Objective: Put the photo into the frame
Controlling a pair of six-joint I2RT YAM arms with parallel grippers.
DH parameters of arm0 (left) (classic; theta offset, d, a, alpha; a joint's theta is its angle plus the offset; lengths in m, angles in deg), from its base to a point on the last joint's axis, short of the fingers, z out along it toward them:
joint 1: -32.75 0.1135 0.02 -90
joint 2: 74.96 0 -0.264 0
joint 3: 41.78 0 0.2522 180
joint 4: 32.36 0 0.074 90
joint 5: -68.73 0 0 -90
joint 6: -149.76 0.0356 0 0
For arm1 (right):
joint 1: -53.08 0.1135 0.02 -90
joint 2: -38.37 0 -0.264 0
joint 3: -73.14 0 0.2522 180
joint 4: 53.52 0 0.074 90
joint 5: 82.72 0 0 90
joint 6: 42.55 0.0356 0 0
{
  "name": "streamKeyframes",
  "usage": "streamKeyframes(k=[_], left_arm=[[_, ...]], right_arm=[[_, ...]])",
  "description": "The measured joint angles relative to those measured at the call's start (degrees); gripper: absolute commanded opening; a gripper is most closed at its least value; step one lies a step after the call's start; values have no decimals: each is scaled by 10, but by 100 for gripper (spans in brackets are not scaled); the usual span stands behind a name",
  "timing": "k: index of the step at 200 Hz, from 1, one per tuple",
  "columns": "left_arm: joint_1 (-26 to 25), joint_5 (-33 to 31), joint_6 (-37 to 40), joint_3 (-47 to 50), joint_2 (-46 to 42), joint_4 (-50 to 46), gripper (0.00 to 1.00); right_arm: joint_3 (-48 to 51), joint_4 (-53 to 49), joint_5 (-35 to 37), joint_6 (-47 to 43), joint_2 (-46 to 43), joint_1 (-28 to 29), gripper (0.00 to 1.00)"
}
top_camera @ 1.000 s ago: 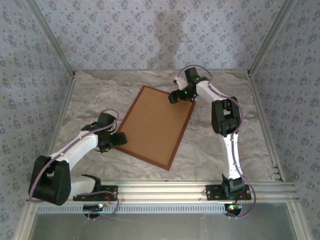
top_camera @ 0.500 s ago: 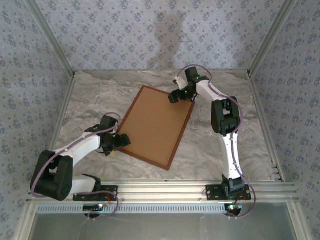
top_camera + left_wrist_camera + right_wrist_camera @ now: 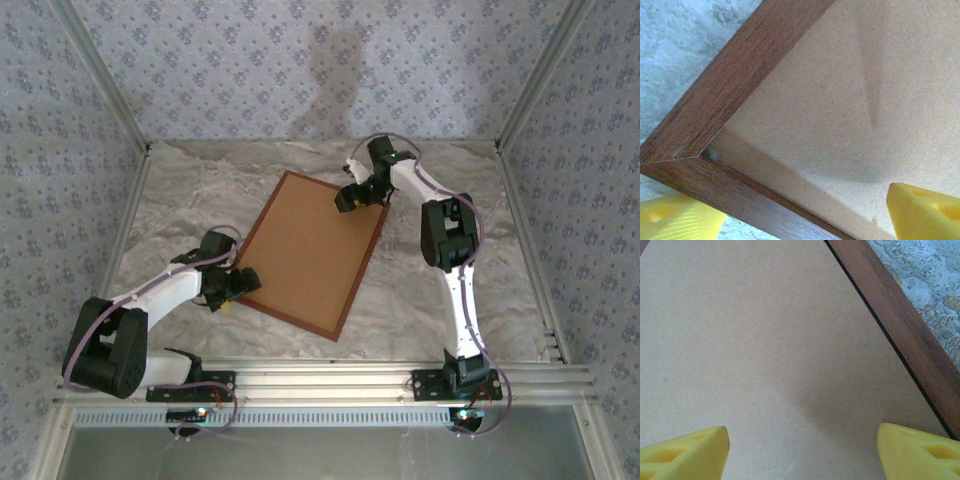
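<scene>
A grey-white marbled table [image 3: 180,200] fills the floor of an enclosure with blue floral-papered walls [image 3: 300,70]. A silver aluminium rail [image 3: 330,378] runs along the table's near edge.

In the middle of the table lies the thin reddish-brown wooden rectangular frame [image 3: 363,273]. It is flat and turned at an angle, with one corner pointing toward the rail. A plain tan fibreboard backing panel [image 3: 312,250] sits inside it, covering the whole opening.

The white-and-black left arm [image 3: 160,295] reaches in from the near left. The white-and-black right arm [image 3: 450,235] stretches up the right side and bends back over the frame's far end.

The left gripper [image 3: 232,285] is at the frame's near-left corner. From the left wrist its jaws stand apart. One yellow fingertip [image 3: 670,217] is outside the mitred corner over the table, and the other [image 3: 925,212] is over the backing panel, so the corner of the frame [image 3: 715,100] lies between them. Whether either fingertip touches the wood cannot be told.

The right gripper [image 3: 352,195] hangs over the far right part of the backing panel, close to the frame's far right corner. From the right wrist its jaws are also spread wide. Both yellow fingertips [image 3: 685,452] are above the bare panel [image 3: 765,340], with a frame rail [image 3: 900,325] running past on the right.
</scene>
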Motion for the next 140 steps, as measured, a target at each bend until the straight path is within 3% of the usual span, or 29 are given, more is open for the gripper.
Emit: streamKeyframes(k=[67, 140], left_arm=[[0, -3, 1, 0, 0, 0, 85], [0, -3, 3, 0, -2, 0, 85]], right_arm=[[41, 136, 2, 66, -30, 16, 84], [-87, 206, 31, 131, 54, 60, 80]])
